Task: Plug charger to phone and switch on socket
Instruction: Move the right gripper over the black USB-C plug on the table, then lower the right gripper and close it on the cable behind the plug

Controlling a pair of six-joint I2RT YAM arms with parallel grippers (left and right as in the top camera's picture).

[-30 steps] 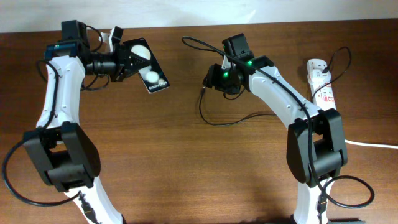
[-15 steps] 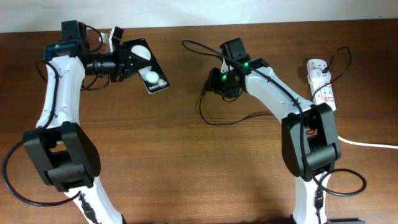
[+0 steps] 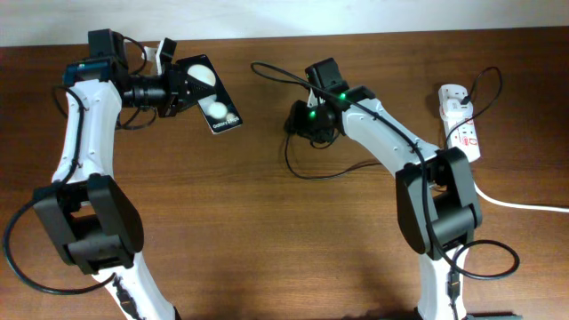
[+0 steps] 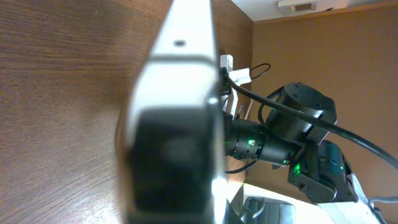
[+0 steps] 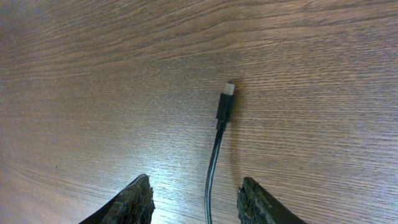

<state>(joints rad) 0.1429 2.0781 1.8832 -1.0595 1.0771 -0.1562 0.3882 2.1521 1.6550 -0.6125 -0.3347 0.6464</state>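
Further left along the bench than a second ago: right gripper, with its forearm swung the same way. No change on the left side.

Right jaws apart, fingers standing either side of the charger, not touching it. Thin black cable flat on the wood, plug tip just ahead of the fingertips and pointing away from them. Loops back under the right arm in the overhead view.

Left gripper at the far left, jaws clamped on the phone. Holds it tilted, glossy screen up, two white round reflections on it, small white text at the near end. Well apart from the plug tip. Blurred edge only in the left wrist view.

Socket at the right edge of the bench, thick white cord trailing off to the right.
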